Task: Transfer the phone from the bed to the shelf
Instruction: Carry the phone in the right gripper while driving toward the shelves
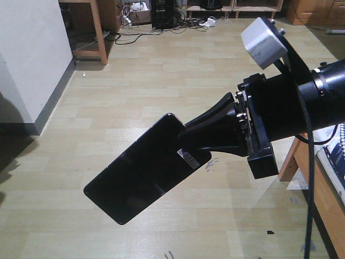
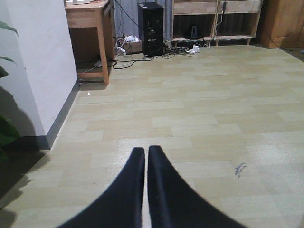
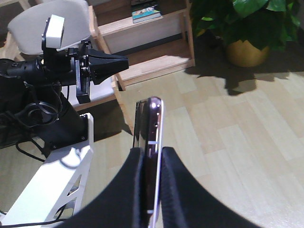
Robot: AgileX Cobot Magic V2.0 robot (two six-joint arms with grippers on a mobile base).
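Note:
The phone point(image 1: 143, 172), a glossy black slab with a white sticker near the held end, hangs tilted in the air above the floor. My right gripper point(image 1: 188, 144) is shut on one end of it. In the right wrist view the phone point(image 3: 150, 123) stands edge-on between the fingers, with the right gripper point(image 3: 152, 154) clamped on it. The pale-wood shelf point(image 3: 156, 52) stands ahead, beyond the phone. My left gripper point(image 2: 146, 152) is shut on nothing, and the left gripper point(image 3: 122, 61) hovers in front of the shelf. A strip of the bed's checked fabric point(image 1: 335, 159) shows at the right edge.
A potted plant in a yellow pot point(image 3: 247, 51) stands right of the shelf, and a book point(image 3: 145, 12) lies on an upper board. A wooden desk point(image 2: 88, 19), a black computer tower point(image 2: 151, 28), floor cables point(image 2: 142, 56) and a white wall corner point(image 2: 42, 71) lie across the floor.

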